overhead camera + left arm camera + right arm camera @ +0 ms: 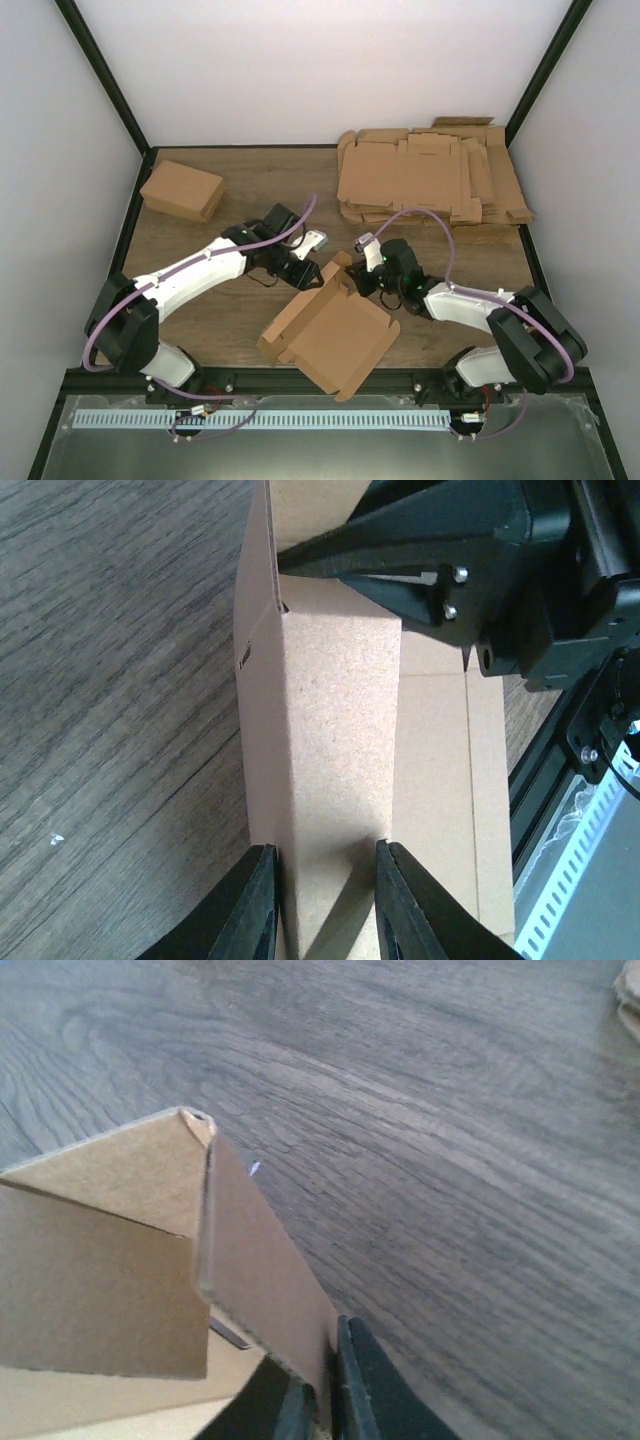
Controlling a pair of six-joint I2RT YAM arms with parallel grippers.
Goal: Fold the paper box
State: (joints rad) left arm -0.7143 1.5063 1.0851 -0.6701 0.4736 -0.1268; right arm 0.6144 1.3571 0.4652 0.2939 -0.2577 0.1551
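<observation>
A half-formed paper box (335, 340) was seen lying toward 6 o'clock on the wooden worktop (250, 180). Its raised wall at 10 o'clock was clamped by the partly closed left claw (325, 852). A thin flap was pinched by the almost closed right claw (318, 1362). The cardboard was judged light, stiff and easily creased, and best gripped at flap edges.

A wood-grain desk (270, 180) carries three cardboard things: a closed brown box (182, 190) at ten o'clock, a pile of flat blanks (430, 178) at one o'clock, and the part-folded paper box (335, 335) at six o'clock.
</observation>
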